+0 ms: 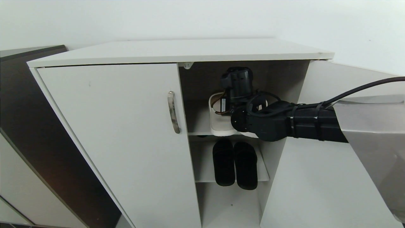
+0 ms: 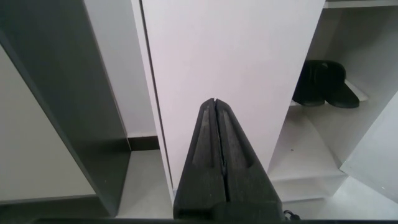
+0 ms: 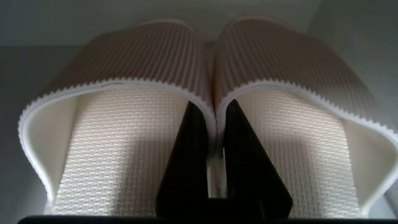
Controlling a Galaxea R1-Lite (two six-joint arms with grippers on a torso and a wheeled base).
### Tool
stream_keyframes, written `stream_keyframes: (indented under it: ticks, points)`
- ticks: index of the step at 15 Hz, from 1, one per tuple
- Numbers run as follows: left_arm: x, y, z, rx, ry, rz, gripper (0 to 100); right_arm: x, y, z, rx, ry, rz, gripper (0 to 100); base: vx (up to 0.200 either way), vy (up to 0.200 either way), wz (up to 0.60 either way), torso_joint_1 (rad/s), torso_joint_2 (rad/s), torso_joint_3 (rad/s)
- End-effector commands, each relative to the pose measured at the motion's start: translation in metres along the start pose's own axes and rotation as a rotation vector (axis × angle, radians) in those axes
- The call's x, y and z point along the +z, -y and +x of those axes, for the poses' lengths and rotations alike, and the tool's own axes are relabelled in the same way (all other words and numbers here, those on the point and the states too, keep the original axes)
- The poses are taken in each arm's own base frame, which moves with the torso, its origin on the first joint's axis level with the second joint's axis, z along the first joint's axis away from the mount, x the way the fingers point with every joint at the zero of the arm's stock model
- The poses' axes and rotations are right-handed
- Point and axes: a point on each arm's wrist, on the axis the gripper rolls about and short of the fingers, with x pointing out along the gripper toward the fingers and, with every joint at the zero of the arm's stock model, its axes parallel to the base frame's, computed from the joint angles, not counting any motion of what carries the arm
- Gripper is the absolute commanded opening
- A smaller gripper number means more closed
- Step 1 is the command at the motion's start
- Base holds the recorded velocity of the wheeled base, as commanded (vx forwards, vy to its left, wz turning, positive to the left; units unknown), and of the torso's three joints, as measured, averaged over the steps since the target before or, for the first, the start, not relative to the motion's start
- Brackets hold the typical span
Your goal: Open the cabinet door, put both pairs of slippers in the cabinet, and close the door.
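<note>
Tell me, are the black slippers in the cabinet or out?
In. The black slippers lie side by side on a shelf inside the cabinet.

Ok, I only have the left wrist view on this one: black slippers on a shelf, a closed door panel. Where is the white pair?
Observer: The white slippers are at the upper shelf, one level above the black slippers.
Operator: Is anything holding them?
Observer: Yes, the right gripper; its jaws pinch the two inner edges where the slippers meet.
Operator: And the door on that side?
Observer: The right door stands wide open, with the right arm reaching in past it.
</note>
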Motion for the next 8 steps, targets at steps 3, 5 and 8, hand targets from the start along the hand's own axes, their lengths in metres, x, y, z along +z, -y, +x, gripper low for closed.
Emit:
stream_keyframes:
  ticks: [3, 5, 8]
  points:
    - [0.0002, 0.0000, 0.0001, 0.000, 0.000, 0.000, 0, -0.0042, -0.0023, 0.0090, -0.009, 0.000, -0.001, 0, 0.000, 0.000, 0.00, 0.000, 0.00, 0.000]
    - [0.0000, 0.0000, 0.0001, 0.001, -0.001, 0.000, 0, -0.0082, -0.0031, 0.0116, -0.007, -0.007, -0.004, 0, 0.000, 0.000, 0.00, 0.000, 0.00, 0.000]
    - [0.0002, 0.0000, 0.0001, 0.001, 0.000, 0.000, 0, -0.0130, -0.0035, 0.0150, -0.011, -0.014, -0.011, 0, 0.000, 0.000, 0.00, 0.000, 0.00, 0.000]
